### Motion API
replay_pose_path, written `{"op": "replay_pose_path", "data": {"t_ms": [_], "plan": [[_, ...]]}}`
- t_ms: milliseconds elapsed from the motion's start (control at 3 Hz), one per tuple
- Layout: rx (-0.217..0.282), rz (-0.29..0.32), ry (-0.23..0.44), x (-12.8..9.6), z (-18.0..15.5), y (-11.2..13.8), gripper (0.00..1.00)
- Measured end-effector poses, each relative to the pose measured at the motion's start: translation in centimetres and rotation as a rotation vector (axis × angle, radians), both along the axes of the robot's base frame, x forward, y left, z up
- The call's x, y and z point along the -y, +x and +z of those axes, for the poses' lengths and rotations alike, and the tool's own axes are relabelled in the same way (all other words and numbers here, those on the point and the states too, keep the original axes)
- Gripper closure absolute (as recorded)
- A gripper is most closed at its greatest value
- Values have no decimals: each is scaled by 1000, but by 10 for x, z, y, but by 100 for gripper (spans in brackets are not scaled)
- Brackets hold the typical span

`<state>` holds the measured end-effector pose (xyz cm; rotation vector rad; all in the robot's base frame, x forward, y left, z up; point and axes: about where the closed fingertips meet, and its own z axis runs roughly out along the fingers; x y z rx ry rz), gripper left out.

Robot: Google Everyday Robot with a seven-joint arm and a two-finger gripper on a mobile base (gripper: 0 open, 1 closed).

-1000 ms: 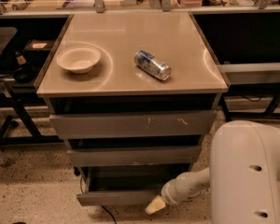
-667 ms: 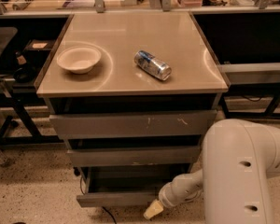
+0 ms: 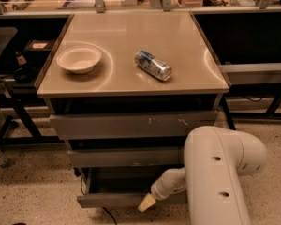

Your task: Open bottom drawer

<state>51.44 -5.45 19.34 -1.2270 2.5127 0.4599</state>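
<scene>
The bottom drawer [image 3: 107, 199] is the lowest, slimmest grey front of the cabinet; it stands pulled out, with its shallow dark interior showing behind the front. My gripper [image 3: 146, 203] reaches down from the white arm [image 3: 215, 172] at the lower right, and its pale tip sits at the drawer's front edge, right of centre. Above it are the mid-sized grey front [image 3: 126, 156] and the tallest grey front with white scratch marks [image 3: 131, 124].
On the beige cabinet top [image 3: 178, 69] lie a white bowl [image 3: 79, 59] at the left and a tipped can [image 3: 152, 65] near the middle. Dark shelving flanks both sides. A cable [image 3: 107, 215] trails on the speckled floor below.
The white arm has swung left and now covers less of the lower right. The gripper tip has shifted slightly left along the bottom drawer's front. The drawer stays pulled out.
</scene>
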Motion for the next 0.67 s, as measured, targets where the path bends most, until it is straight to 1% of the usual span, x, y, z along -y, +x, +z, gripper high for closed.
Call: {"op": "replay_pose_path", "data": {"t_ms": [333, 667], "plan": [[17, 17, -2, -3, -13, 18, 0], [-46, 21, -39, 0, -25, 14, 0]]}}
